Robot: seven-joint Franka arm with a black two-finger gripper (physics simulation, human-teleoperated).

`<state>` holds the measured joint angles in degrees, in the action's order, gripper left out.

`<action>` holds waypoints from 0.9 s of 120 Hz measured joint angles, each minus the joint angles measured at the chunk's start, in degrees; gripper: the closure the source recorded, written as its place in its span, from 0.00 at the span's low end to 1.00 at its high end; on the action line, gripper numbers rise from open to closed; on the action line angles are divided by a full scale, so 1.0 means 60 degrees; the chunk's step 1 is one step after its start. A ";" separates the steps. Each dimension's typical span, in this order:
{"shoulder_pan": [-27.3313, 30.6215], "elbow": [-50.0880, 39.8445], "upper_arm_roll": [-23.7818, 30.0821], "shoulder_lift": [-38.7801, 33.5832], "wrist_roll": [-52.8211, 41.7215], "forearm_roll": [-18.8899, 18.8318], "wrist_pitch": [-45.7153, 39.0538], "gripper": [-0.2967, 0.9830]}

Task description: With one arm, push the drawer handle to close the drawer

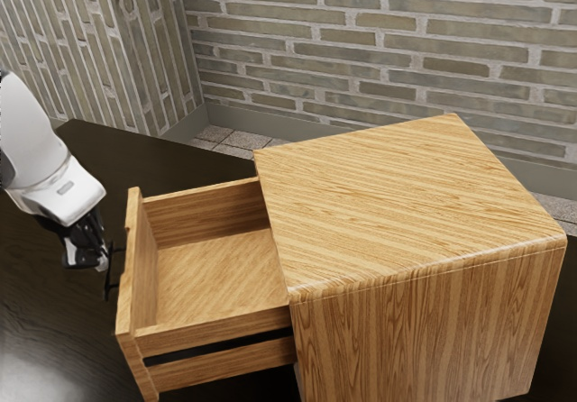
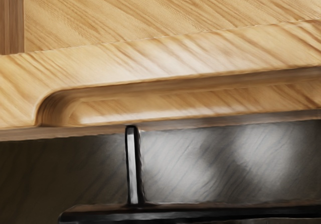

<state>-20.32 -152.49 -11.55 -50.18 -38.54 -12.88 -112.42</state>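
Brown wooden drawer (image 1: 216, 276), well open, must be closed; black gripper (image 1: 101, 259) near black bar handle (image 2: 195, 214), its opening and hold cannot be told.

Handle (image 2: 200, 214) on drawer front (image 1: 132, 280), cabinet (image 1: 406, 204) on table (image 1: 135, 154)

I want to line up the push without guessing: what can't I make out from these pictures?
Contact between the gripper and the handle: too small and dark to tell, exterior view.
One end of the handle: cut off by the wrist view's right edge.
Rear of the drawer: hidden by the cabinet, exterior view.
Base of the arm: cut off by the exterior view's left edge.
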 joint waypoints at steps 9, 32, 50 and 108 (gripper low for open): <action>-0.0071 -0.0026 0.0033 0.0004 0.0053 0.0028 0.0009 0.83; -0.0118 -0.0017 0.0092 0.0055 0.0182 0.0219 -0.0108 0.83; -0.0104 0.0053 0.0461 0.0242 0.0268 0.0531 -0.0312 0.84; -0.0047 0.0575 0.1396 0.1215 0.0509 0.1334 -0.1040 0.84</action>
<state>-20.60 -149.04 -3.17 -42.89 -35.49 -4.88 -118.66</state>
